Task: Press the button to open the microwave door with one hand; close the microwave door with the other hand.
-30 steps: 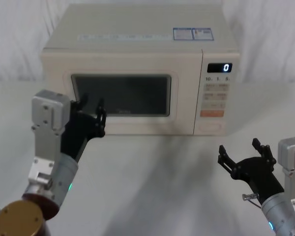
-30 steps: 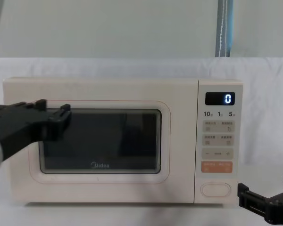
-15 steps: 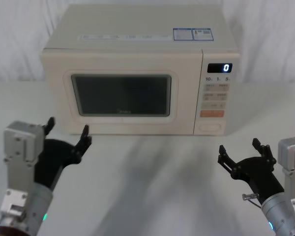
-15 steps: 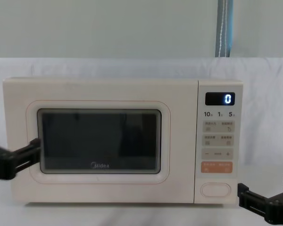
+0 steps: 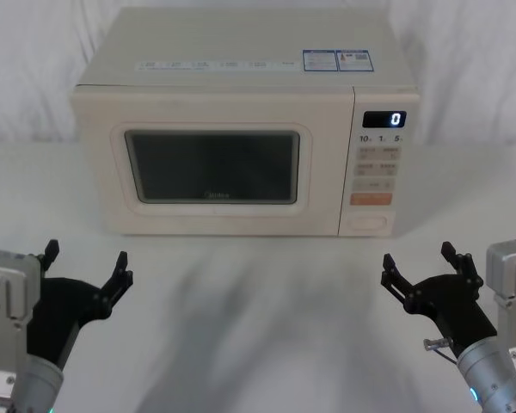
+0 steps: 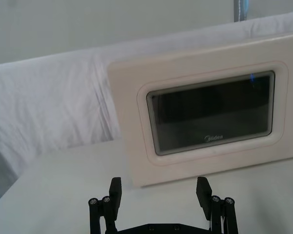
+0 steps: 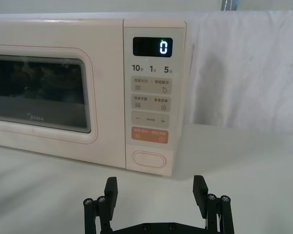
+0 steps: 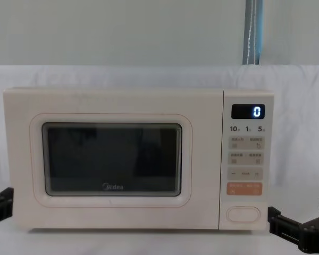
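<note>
Head view: we see the microwave standing at the back middle of the white table, its door shut flush and the display reading 0. The oval button sits at the bottom of the key panel, untouched. Our left gripper hangs low near the table's front left, our right gripper near the front right; both claws are spread and empty. We judge the task either finished or not begun.
</note>
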